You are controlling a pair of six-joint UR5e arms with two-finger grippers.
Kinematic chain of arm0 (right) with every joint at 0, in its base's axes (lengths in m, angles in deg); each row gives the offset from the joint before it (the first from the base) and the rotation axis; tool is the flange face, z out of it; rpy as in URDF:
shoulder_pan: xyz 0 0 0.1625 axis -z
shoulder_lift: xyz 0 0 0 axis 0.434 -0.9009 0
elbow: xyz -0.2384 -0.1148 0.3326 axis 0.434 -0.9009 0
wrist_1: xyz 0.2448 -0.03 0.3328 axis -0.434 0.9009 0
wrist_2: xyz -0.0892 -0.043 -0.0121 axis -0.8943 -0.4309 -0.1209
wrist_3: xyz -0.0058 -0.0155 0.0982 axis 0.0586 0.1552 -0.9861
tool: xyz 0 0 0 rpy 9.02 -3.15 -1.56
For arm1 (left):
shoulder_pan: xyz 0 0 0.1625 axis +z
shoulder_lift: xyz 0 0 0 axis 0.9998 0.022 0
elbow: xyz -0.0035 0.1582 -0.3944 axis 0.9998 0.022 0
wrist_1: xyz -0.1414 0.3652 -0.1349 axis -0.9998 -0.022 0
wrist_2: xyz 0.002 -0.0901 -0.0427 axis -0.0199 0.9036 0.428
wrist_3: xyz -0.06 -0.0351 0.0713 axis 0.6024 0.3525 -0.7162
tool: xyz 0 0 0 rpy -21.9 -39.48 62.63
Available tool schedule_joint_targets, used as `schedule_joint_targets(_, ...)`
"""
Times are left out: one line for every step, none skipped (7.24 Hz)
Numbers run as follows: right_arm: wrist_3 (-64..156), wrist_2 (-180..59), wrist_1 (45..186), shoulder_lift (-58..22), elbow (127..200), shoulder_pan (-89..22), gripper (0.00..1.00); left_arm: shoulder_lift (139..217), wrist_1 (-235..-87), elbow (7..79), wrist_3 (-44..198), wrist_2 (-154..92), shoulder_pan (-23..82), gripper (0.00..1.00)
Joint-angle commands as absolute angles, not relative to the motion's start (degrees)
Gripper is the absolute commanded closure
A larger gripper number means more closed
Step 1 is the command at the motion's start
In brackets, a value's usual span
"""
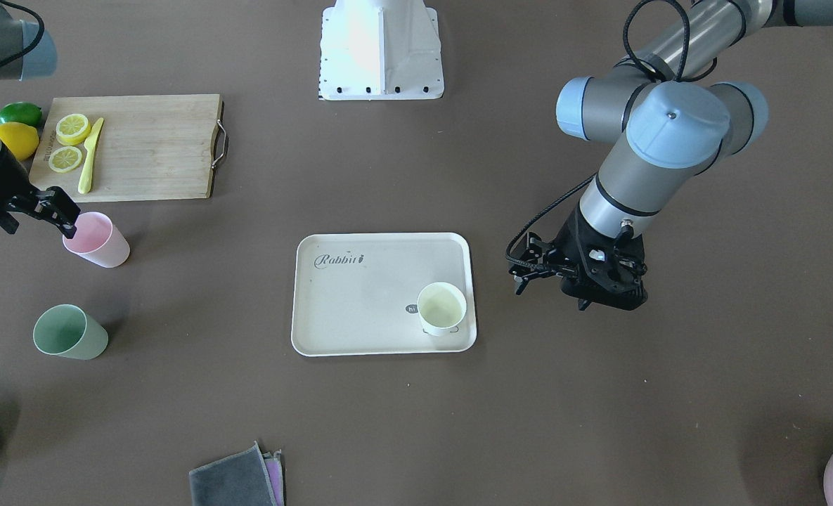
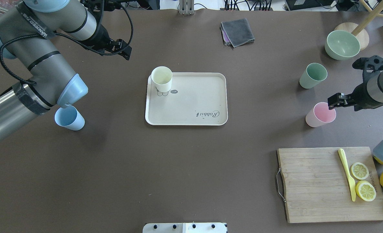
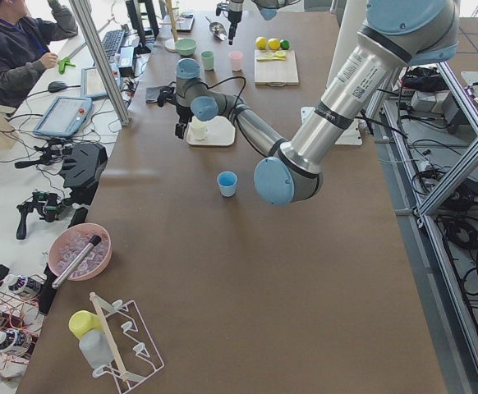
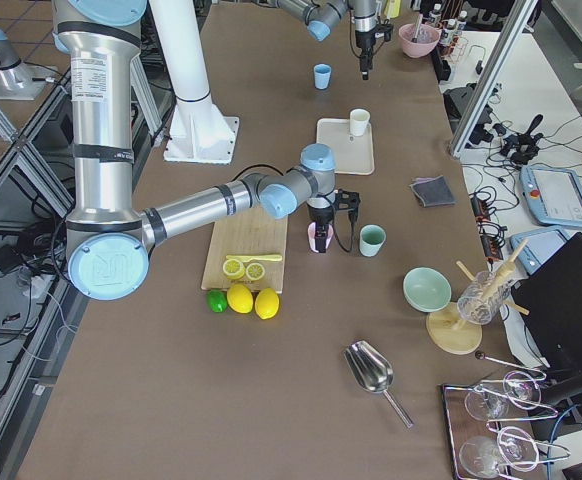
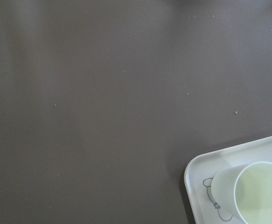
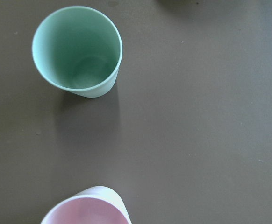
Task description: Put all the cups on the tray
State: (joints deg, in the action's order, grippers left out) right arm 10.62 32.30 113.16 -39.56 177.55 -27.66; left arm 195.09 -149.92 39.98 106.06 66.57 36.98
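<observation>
The cream tray [image 2: 191, 106] lies mid-table with the white cup [image 2: 162, 78] upright in one corner; both also show in the left wrist view, the tray [image 5: 196, 177] and the cup [image 5: 253, 191]. My left gripper [image 2: 124, 52] hangs open and empty beside the tray, apart from that cup. The light blue cup [image 2: 70, 118] stands by my left arm. The pink cup [image 2: 320, 115] and the sage green cup [image 2: 313, 75] stand upright off the tray on the right. My right gripper [image 2: 334, 101] is open at the pink cup's rim.
A wooden cutting board [image 2: 311, 184] with lemon slices and a yellow knife [image 2: 347, 173] lies at the near right, whole lemons beside it. A green bowl [image 2: 342, 44] and a grey cloth [image 2: 237, 31] sit at the far side.
</observation>
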Motion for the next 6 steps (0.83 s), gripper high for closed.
schedule_joint_targets(10.62,31.18,113.07,-39.38,176.71,-25.61,0.68,195.05,-149.92,40.05,106.04,66.42,36.97,0.02)
schedule_joint_targets(10.62,31.35,113.07,-38.95,176.79,-25.52,0.98,195.05,-149.92,40.05,106.04,66.42,36.97,0.02)
schedule_joint_targets(10.62,31.44,113.07,-38.34,176.97,-25.52,1.0,195.05,-149.92,39.96,106.04,66.33,37.15,0.02)
schedule_joint_targets(10.53,31.88,113.15,-38.16,177.75,-25.52,1.0,195.05,-149.92,39.96,106.04,66.33,37.15,0.02)
schedule_joint_targets(9.66,32.32,113.24,-36.94,178.46,-25.52,1.0,195.05,-149.92,39.96,106.12,66.42,37.15,0.02)
schedule_joint_targets(6.61,32.32,113.59,-34.57,178.55,-25.52,1.0,195.05,-149.92,40.05,106.12,66.42,37.15,0.02)
